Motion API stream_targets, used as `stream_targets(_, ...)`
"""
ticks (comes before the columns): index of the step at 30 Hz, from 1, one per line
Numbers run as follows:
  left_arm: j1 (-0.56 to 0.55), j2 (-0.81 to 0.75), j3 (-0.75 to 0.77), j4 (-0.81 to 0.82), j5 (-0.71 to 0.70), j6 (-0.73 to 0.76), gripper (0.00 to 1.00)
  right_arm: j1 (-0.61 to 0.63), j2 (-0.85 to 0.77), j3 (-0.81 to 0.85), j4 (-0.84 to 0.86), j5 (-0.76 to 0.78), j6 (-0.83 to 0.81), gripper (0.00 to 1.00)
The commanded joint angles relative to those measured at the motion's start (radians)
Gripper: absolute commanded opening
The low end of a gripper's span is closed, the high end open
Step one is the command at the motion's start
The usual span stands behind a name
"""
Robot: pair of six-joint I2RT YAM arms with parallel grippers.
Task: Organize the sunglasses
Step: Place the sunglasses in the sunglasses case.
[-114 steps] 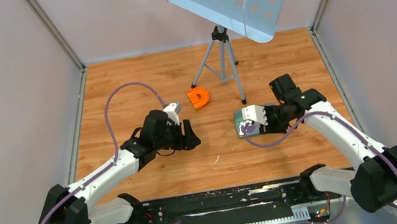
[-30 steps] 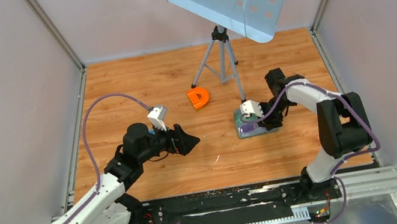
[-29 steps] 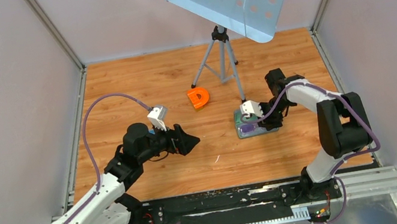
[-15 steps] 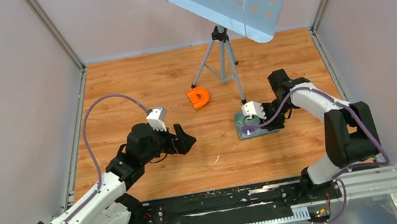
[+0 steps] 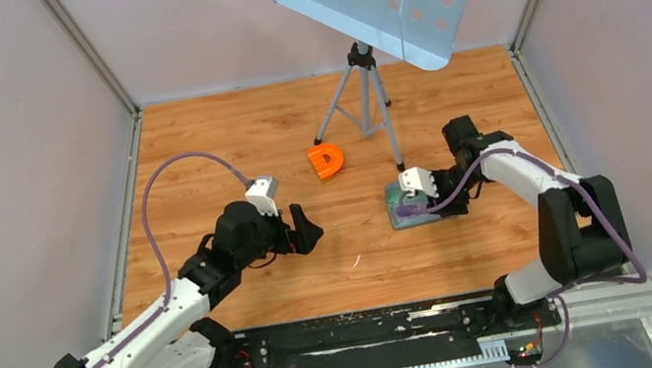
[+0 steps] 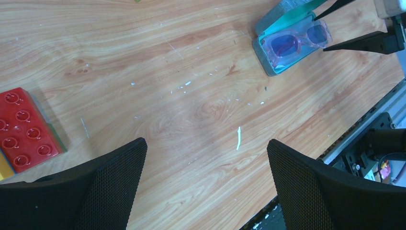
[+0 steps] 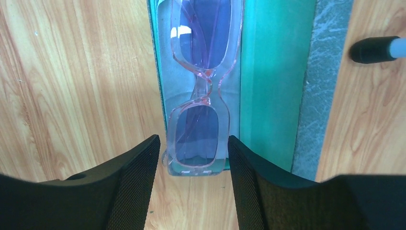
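Sunglasses (image 7: pixel 197 129) in the green-lined case (image 7: pixel 268 96) fill upper centre of right wrist view, mere smudge from above; right gripper (image 7: pixel 193 141) fingers apart, left gripper (image 6: pixel 206 143) fingers wide.

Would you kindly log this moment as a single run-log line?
sunglasses: lying in open case | right gripper: open, flanking one end | left gripper: open, empty

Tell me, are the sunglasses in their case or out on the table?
In the case. The sunglasses lie folded on the green lining of the case, its lid open.
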Motion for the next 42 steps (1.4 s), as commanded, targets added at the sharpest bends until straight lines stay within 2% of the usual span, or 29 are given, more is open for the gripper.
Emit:
stream_targets(1,-0.008,-0.002,0.020,0.026,-0.016,0.008,1.00,-0.019,-0.078,-0.060,0.058,0.017,0.028,0.57)
stream_targets(10,-0.014,0.003,0.028,0.032,0.004,0.009,1.00,-0.019,-0.045,-0.076,0.086,0.043,0.008,0.55)
stream_targets(14,-0.014,0.002,0.026,0.029,0.005,0.011,1.00,-0.018,-0.059,-0.097,0.153,0.056,0.043,0.54)
stream_targets(20,-0.015,0.012,0.011,0.059,0.017,-0.006,1.00,-0.017,-0.134,-0.188,0.263,0.073,0.063,0.52)
stream_targets(27,-0.030,0.033,0.011,0.084,0.020,-0.015,1.00,-0.017,-0.253,-0.212,0.218,0.058,0.081,0.52)
stream_targets(33,-0.062,0.028,0.015,0.088,-0.066,-0.023,1.00,-0.018,-0.382,-0.131,0.026,-0.014,0.082,0.55)
stream_targets(37,-0.078,0.020,-0.006,0.142,-0.147,-0.105,1.00,-0.019,-0.426,-0.083,-0.091,-0.055,0.084,0.56)
stream_targets(39,-0.108,-0.009,-0.036,0.137,-0.254,-0.188,1.00,-0.021,-0.438,-0.044,-0.107,-0.065,0.125,0.56)
stream_targets(42,-0.240,0.004,0.002,-0.040,-0.563,-0.293,1.00,-0.033,-0.406,0.043,-0.132,-0.094,0.187,0.52)
